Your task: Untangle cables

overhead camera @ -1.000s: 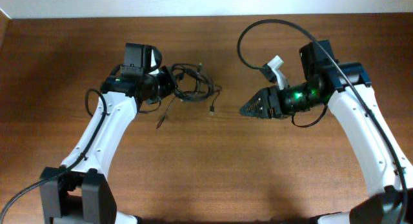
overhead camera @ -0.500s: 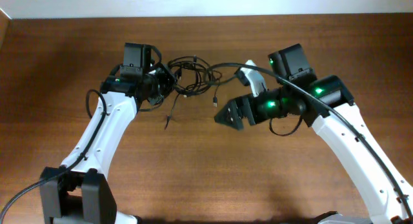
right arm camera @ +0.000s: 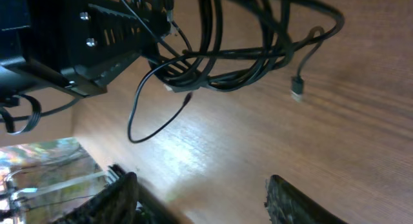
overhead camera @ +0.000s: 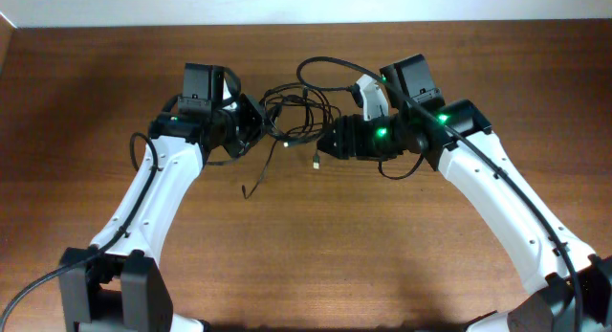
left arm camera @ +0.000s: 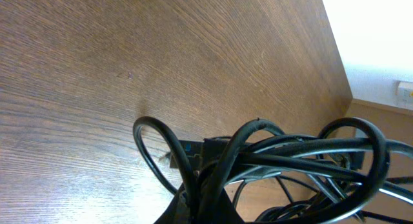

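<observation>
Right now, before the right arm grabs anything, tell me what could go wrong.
1. The left gripper clamps several strands of the cables at once; pulling may tighten the knot.
2. The open right gripper faces bunched loops and could catch more than one.
3. The loose plug may snag.

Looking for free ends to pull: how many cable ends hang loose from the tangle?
3: a plug beside the right jaws, a thin tail near the left jaws, a white-tipped end at the coil's lower edge. More may hide in the tangle.
</observation>
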Robot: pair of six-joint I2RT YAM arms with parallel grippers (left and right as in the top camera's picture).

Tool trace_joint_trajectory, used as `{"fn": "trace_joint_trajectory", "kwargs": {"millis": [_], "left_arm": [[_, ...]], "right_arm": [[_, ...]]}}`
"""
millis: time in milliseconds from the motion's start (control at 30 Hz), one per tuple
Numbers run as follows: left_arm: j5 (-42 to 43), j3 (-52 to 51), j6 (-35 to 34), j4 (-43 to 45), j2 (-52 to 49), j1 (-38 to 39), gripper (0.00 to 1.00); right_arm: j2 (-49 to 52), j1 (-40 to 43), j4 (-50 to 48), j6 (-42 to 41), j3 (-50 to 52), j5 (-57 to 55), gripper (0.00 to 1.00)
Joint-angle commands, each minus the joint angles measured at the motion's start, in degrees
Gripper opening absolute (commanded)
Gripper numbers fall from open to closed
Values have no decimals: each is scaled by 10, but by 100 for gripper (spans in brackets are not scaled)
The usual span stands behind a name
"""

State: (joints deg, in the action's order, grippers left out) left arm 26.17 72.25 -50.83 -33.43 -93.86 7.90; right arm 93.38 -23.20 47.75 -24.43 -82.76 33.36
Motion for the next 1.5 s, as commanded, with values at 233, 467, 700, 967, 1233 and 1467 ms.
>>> {"fn": "trace_joint_trajectory", "kwargs": {"millis": [233, 467, 700, 967, 1233, 1467], "left_arm": [[8, -1, 97, 30, 10, 0, 0], [12, -1, 173, 74, 10, 6, 0], [47, -1, 173, 96, 10, 31, 0], [119, -1, 170, 116, 10, 32, 0], [125, -1, 45, 125, 10, 20, 0], [147, -1, 46, 110, 10, -17, 0]], "right_arm": [[0, -5, -12, -103, -7, -15, 27], [5, -16, -71, -157, -7, 9, 40], [45, -35, -96, -258, -7, -57, 39], [57, -34, -104, -258, -7, -118, 40], [57, -34, -60, -254, -7, -163, 54], [41, -3, -16, -193, -7, -204, 73]]}}
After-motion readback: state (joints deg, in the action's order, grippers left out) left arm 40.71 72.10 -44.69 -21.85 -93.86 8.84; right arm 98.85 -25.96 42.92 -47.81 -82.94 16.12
